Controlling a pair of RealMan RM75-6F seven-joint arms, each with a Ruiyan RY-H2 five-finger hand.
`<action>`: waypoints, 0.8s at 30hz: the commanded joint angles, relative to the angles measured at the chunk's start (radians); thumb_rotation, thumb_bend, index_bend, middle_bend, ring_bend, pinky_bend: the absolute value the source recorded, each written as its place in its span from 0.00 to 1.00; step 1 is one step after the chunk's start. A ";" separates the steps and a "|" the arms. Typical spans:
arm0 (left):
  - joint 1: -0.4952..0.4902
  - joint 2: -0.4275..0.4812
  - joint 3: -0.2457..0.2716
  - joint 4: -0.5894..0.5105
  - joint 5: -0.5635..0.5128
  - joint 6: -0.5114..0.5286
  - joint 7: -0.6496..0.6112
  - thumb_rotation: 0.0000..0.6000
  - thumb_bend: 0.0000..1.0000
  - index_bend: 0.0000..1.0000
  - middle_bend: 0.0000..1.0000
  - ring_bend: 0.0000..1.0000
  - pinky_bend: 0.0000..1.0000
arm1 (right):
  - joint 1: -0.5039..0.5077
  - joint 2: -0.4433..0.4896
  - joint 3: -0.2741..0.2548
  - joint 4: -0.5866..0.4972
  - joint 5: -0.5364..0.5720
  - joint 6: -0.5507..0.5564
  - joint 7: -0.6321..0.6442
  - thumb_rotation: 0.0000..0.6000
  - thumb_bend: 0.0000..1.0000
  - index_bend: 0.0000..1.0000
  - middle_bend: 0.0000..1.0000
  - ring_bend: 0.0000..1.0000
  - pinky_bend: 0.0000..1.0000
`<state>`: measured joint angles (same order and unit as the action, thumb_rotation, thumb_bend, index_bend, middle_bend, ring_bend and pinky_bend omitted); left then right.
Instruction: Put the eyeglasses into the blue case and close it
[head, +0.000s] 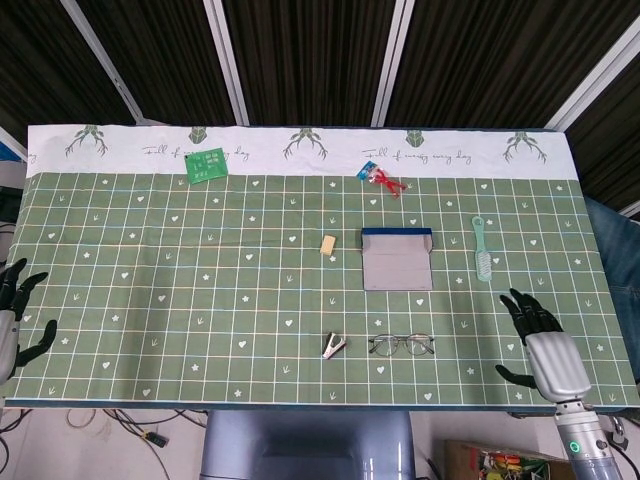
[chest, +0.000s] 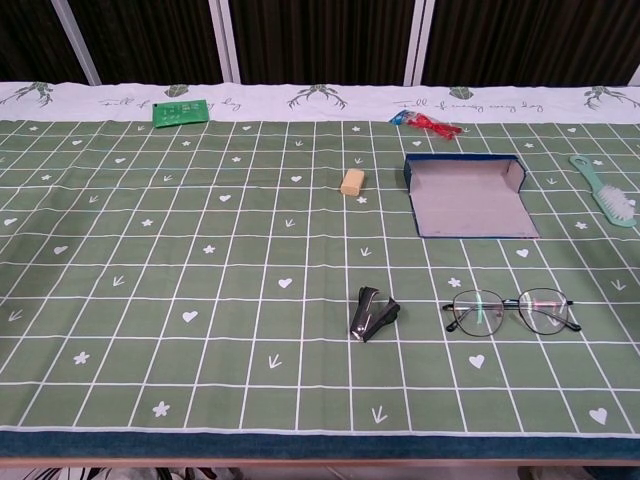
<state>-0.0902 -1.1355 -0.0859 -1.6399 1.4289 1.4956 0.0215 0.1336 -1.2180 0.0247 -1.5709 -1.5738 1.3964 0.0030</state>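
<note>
We see a bench (chest: 200, 260) cloth of green with a white grid, hearts and stars, and a white band with deer heads along the far edge. The case (chest: 468, 195) is blue outside, grey inside. The eraser (chest: 351, 181) is tan, the brush (chest: 604, 192) mint green, the stapler remover (chest: 373, 313) black, the card (chest: 180, 111) green.

A matt printed cloth (chest: 200, 260) covers the table, smooth and flat. The eyeglasses (chest: 512, 311) have a thin dark metal frame and clear glossy lenses (faint reflections show on them). The blue case (chest: 467, 195) lies open, its lining a matt grey. The staple remover (chest: 373, 313) looks like glossy black plastic with metal. The brush (chest: 603, 191) is pale green plastic.
</note>
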 joint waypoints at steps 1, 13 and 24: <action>-0.001 0.000 0.001 -0.001 -0.001 -0.004 0.004 1.00 0.38 0.15 0.00 0.00 0.00 | 0.052 0.018 -0.003 -0.014 -0.015 -0.070 0.049 1.00 0.09 0.08 0.02 0.04 0.19; -0.001 0.007 0.002 -0.009 -0.012 -0.015 -0.004 1.00 0.38 0.15 0.00 0.00 0.00 | 0.204 -0.006 0.057 -0.130 0.140 -0.317 -0.164 1.00 0.10 0.15 0.02 0.04 0.19; -0.004 0.013 0.000 -0.010 -0.019 -0.025 -0.013 1.00 0.38 0.15 0.00 0.00 0.00 | 0.280 -0.134 0.075 -0.165 0.315 -0.376 -0.444 1.00 0.14 0.25 0.02 0.04 0.19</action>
<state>-0.0937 -1.1224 -0.0861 -1.6499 1.4097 1.4707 0.0085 0.3938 -1.3159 0.0962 -1.7278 -1.2978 1.0326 -0.3986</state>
